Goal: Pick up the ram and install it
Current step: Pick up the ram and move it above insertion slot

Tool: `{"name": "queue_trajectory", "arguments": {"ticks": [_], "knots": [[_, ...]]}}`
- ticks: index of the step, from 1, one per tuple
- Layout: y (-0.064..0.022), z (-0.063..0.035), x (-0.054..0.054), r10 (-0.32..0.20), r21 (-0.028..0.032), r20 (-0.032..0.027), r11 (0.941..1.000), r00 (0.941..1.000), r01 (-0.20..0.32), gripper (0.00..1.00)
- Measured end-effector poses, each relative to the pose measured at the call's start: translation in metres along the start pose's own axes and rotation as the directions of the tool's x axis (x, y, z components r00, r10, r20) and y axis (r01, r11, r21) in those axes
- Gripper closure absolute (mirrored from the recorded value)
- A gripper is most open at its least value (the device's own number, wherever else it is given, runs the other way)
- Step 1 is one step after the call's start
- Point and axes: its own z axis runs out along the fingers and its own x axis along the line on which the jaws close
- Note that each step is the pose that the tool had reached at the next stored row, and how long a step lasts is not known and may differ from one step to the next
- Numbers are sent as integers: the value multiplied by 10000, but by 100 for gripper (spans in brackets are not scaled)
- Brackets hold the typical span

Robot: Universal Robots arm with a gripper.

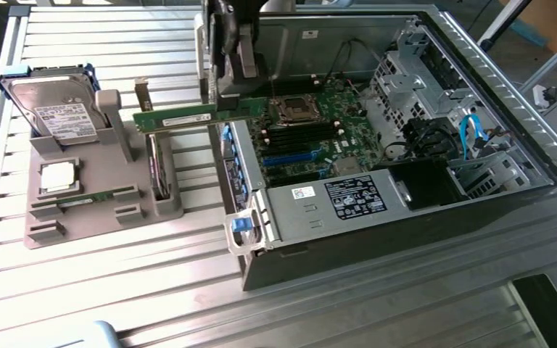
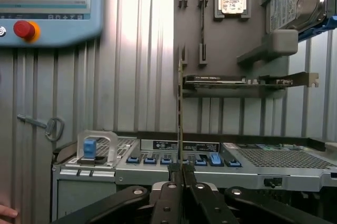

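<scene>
My gripper (image 1: 228, 100) is clamped tight on the long, thin green ram stick (image 1: 174, 116). In the exterior view the stick hangs level in the air, reaching mostly toward nine o'clock from my fingers; the grey plastic parts holder (image 1: 99, 174) lies toward seven o'clock of it; the open metal computer case (image 1: 510, 94), green motherboard (image 1: 347, 101) inside, sits at three o'clock.

I am hanging between the tray (image 1: 75, 210) and the open computer case (image 1: 472, 217), which is sitting at the exterior view's right. My gripper (image 1: 226, 107) is clamping the ram (image 1: 174, 116) level above the table (image 1: 114, 290). On the tray, the hard drive (image 1: 56, 109) is standing at the back, the processor chip (image 1: 58, 176) is lying before it, and the expansion card (image 2: 226, 80) is standing on the case side.
</scene>
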Motion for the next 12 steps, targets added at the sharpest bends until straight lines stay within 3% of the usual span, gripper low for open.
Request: {"name": "queue_trajectory", "arguments": {"ticks": [12], "knots": [[-268, -5, 28, 1, 0, 0, 10000, 10000, -1, 88]]}}
